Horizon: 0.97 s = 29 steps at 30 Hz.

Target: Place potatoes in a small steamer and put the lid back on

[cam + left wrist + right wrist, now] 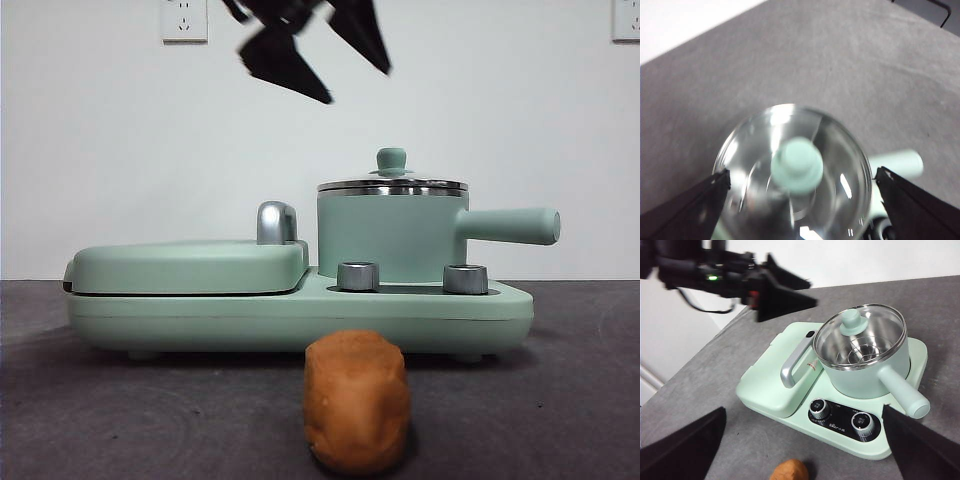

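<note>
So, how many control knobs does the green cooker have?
2. Both are on the cooker's front panel, below the pot: one knob is nearer the griddle lid's chrome handle, the other knob lies under the pot's handle. None seems hidden.

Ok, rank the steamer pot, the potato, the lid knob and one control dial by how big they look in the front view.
Largest to smallest as they look:
1. steamer pot
2. potato, though it sits nearest the camera, so its look is inflated
3. and 4. lid knob and left control dial look about alike, so no ranking between them.
</note>
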{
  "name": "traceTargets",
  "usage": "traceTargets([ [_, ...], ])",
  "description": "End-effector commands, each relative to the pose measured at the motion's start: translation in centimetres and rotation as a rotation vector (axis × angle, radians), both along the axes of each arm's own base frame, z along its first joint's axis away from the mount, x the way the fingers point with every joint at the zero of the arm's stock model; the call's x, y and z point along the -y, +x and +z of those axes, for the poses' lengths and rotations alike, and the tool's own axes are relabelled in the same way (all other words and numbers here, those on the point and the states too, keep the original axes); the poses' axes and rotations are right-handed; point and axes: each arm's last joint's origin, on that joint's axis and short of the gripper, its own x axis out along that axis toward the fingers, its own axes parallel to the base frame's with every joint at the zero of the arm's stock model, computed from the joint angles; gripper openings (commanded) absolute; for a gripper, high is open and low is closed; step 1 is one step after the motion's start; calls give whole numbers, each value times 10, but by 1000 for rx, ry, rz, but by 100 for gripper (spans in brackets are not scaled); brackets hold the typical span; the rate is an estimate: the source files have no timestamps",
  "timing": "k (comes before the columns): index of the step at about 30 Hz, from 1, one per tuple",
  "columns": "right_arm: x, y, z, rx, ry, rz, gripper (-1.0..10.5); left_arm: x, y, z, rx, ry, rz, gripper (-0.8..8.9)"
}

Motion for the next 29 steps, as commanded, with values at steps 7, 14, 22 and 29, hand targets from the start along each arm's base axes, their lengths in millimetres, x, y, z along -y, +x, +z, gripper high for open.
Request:
traceTargets([
  [7,0,0,5,24,-4,5,498,35,27,-32,34,-10,-37,467],
  [14,0,0,5,24,-4,5,498,42,33,-49,7,18,-34,463],
  [22,0,0,5,24,-4,4,498,47,31,-56,18,63,-75,400],
  [29,0,0,5,24,-4,4,498,50,35,-64,31,81,-82,254],
])
